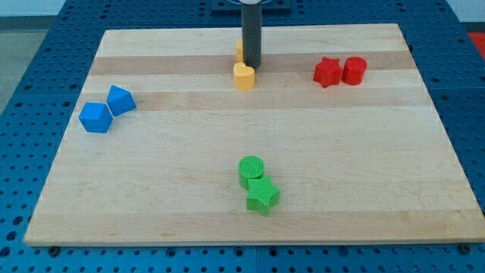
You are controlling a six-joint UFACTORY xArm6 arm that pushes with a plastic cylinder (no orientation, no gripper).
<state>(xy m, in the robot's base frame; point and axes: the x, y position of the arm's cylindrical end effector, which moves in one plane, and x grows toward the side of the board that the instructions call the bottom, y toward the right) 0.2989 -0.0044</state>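
My tip [251,65] comes down from the view's top centre and ends right behind a yellow heart-shaped block [243,76], touching or nearly touching its upper right side. A second yellow block [239,51] peeks out on the left of the rod, mostly hidden by it. To the right lie a red star block [326,72] and a red cylinder [354,70], side by side.
At the view's left sit a blue cube [95,117] and a blue angular block [120,99], touching. Near the bottom centre a green cylinder [251,170] rests against a green star block [262,196]. The wooden board [379,167] lies on a blue perforated table.
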